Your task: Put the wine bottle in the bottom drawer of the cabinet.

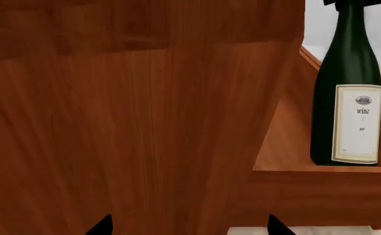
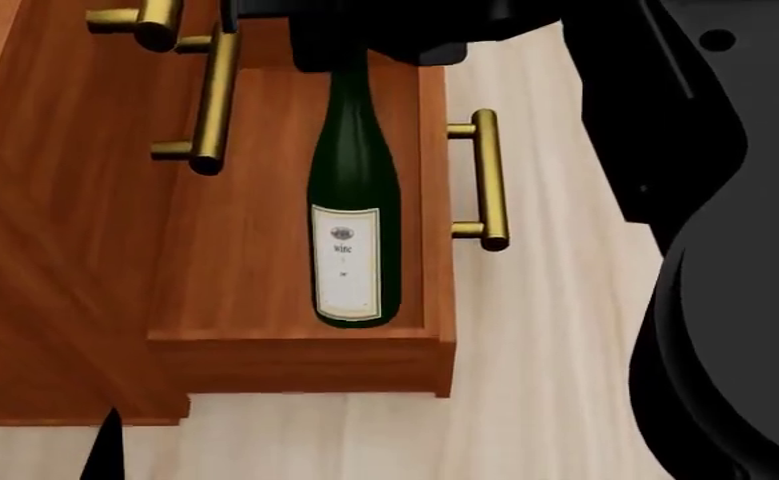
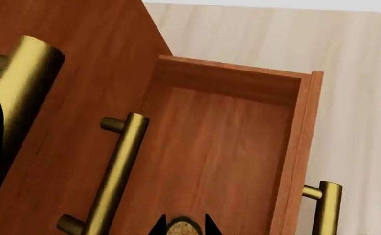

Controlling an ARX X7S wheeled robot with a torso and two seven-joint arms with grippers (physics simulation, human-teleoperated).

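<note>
The wine bottle point(image 2: 352, 240), dark green with a cream label, is upright over the pulled-out bottom drawer point(image 2: 296, 355) of the reddish-brown cabinet point(image 2: 56, 250). In the left wrist view the wine bottle point(image 1: 347, 98) has its base above the floor of the bottom drawer point(image 1: 321, 186). My right gripper point(image 3: 182, 226) is above the bottle, its fingertips close on either side of the tan cork point(image 3: 181, 230). In the head view the right gripper point(image 2: 362, 30) covers the bottle's top. My left gripper point(image 1: 190, 227) is open and empty, facing the side wall of the cabinet point(image 1: 112, 122).
The bottom drawer's brass handle point(image 2: 489, 180) sticks out over the pale wood floor point(image 2: 549, 380). The upper drawers' brass handles point(image 2: 213, 100) overhang the open drawer next to the bottle. My right arm point(image 2: 723, 250) fills the right side of the head view.
</note>
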